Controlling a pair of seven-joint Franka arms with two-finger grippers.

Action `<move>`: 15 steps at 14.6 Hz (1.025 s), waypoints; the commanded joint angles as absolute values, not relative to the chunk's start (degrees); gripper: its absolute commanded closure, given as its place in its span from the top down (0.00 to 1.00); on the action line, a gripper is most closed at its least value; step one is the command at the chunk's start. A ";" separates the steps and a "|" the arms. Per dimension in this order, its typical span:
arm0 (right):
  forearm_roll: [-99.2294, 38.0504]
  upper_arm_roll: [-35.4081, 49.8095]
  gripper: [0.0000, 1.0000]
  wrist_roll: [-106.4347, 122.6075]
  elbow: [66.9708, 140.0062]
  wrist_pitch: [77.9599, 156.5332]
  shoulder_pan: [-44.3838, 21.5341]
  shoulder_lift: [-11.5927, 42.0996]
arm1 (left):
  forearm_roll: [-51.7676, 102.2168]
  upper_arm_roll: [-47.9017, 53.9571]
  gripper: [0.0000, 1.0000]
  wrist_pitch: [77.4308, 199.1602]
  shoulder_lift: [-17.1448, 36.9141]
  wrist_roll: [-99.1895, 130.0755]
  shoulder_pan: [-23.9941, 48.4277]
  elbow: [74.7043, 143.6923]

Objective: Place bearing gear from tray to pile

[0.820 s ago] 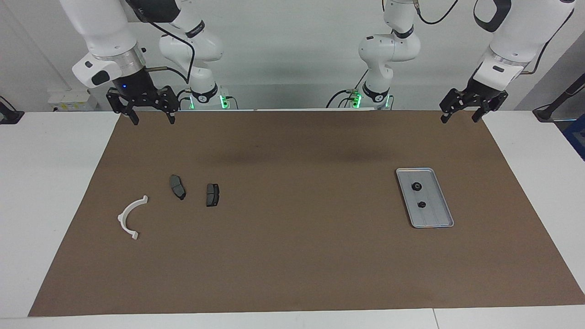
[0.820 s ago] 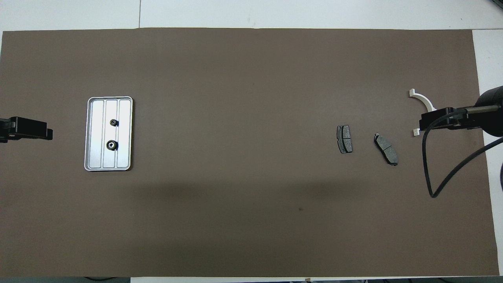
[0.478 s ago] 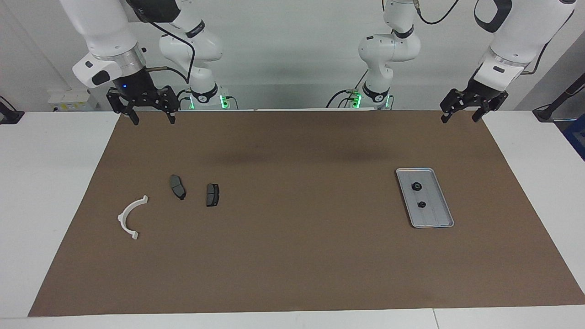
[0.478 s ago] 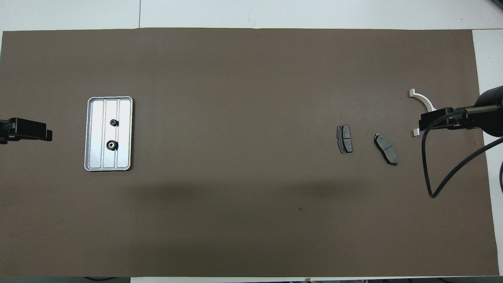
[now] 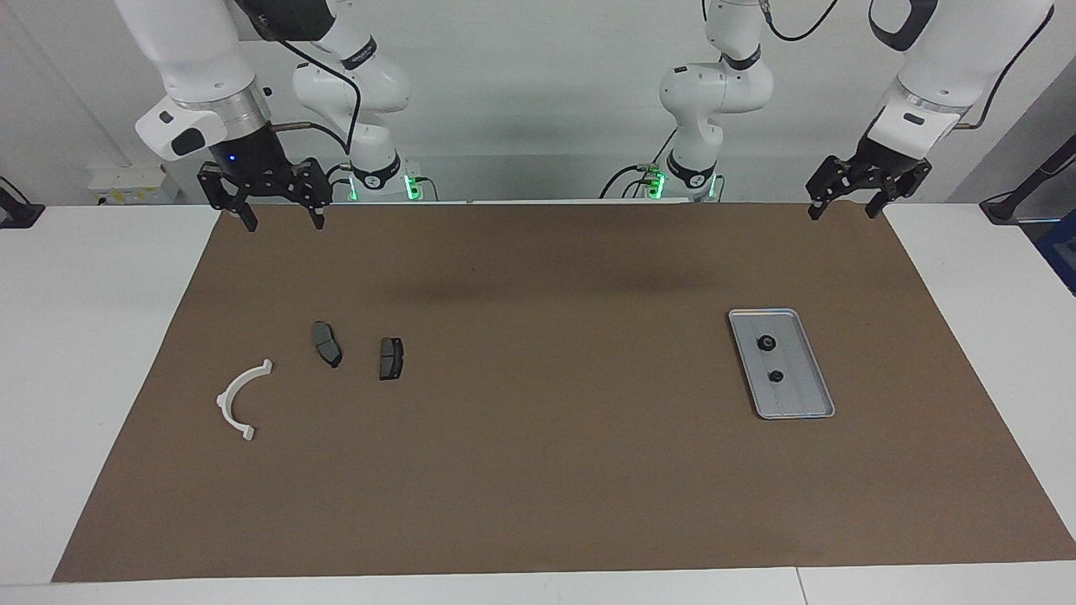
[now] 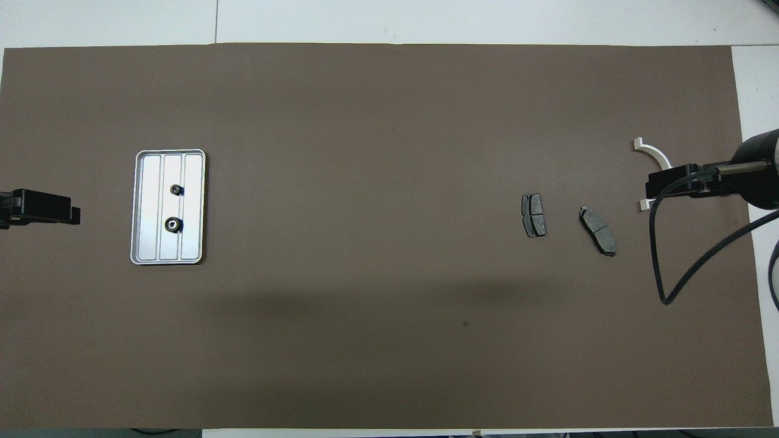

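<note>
The silver ribbed tray (image 5: pixel 803 395) (image 6: pixel 146 207) lies toward the left arm's end of the table. Two small black bearing gears sit in it: a larger one (image 5: pixel 766 343) (image 6: pixel 173 225) nearer the robots and a smaller one (image 5: pixel 776 376) (image 6: pixel 176 190) farther off. The pile lies toward the right arm's end: a white curved bracket (image 5: pixel 227 395) (image 6: pixel 656 153) and two dark brake pads (image 5: pixel 326 344) (image 5: pixel 391 358) (image 6: pixel 597 230) (image 6: pixel 534 215). My left gripper (image 5: pixel 843 210) (image 6: pixel 72 214) hangs open and empty above the mat's edge by its base. My right gripper (image 5: pixel 283 220) (image 6: pixel 652 185) hangs open and empty likewise, covering part of the bracket in the overhead view.
A brown mat (image 5: pixel 538 470) covers the table, with bare white tabletop (image 5: pixel 92 336) at both ends. A black cable (image 6: pixel 669 286) loops from the right arm's wrist.
The left gripper has shifted very slightly sideways. The right gripper has shifted very slightly. Nothing on the table has moved.
</note>
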State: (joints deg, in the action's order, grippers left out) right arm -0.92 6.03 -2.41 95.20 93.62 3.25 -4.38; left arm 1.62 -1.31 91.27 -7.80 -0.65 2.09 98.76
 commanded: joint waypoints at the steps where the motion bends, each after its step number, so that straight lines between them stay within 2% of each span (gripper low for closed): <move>1: -2.29 6.24 1.00 -1.23 95.80 94.92 3.60 -4.92 | 0.79 -1.06 1.00 91.84 -12.20 0.35 3.87 105.27; 3: -2.29 6.24 1.00 -1.23 95.80 95.01 3.60 -4.92 | 0.79 -1.14 1.00 95.17 -13.62 1.66 3.34 109.05; 7: -2.29 6.15 1.00 -1.23 95.80 95.10 3.60 -4.92 | 0.44 -1.05 1.00 105.18 -18.81 2.72 3.08 122.14; 9: -2.29 6.24 1.00 -1.23 95.80 95.10 3.60 -4.92 | 0.44 -1.05 1.00 108.79 -17.24 0.98 2.73 124.71; 15: -2.29 6.15 1.00 -1.32 95.80 95.27 3.96 -4.92 | 0.44 -1.05 1.00 119.16 -7.31 -0.44 1.41 127.61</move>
